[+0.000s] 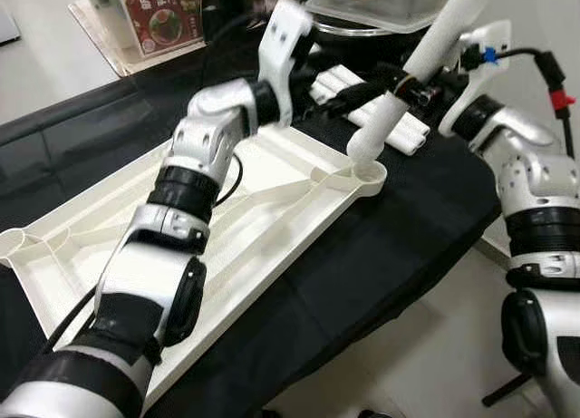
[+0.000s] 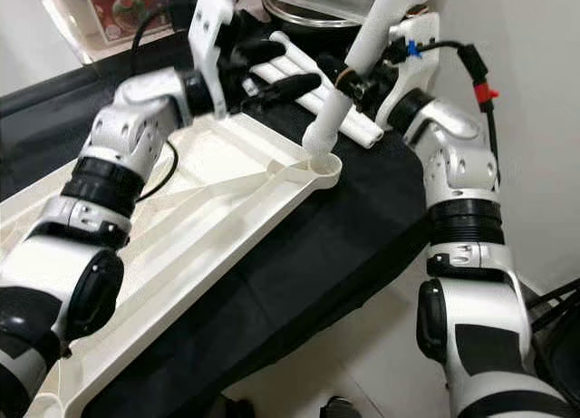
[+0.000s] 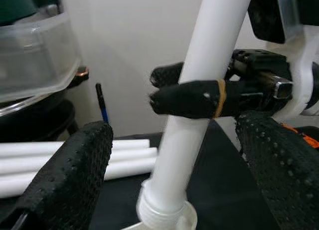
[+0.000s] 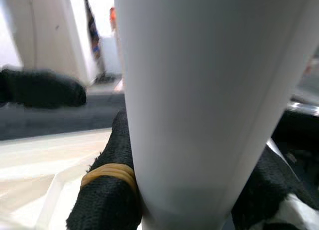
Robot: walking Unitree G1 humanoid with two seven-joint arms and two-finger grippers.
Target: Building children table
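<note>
One white tabletop point(image 1: 272, 191) lies underside-up on the black-covered table point(image 1: 399, 246), ribs showing, with a round socket point(image 1: 370, 175) at its far right corner. One table leg point(image 1: 412, 73) stands tilted with its lower end in that socket. The right gripper point(image 1: 399, 84) is clenched on this leg partway up; one finger wears a yellow rubber band point(image 3: 221, 98). The left gripper point(image 1: 349, 93) reaches in from the left beside the leg, fingers spread apart, grasping nothing. Three more white legs point(image 1: 399, 128) lie side by side on the cloth just beyond the socket.

The left wrist view shows the leg's collar seated in the socket and a clear plastic container point(image 3: 30, 55) at far left. The right wrist view shows the leg's surface close up, pressed between black fingers point(image 4: 107, 195).
</note>
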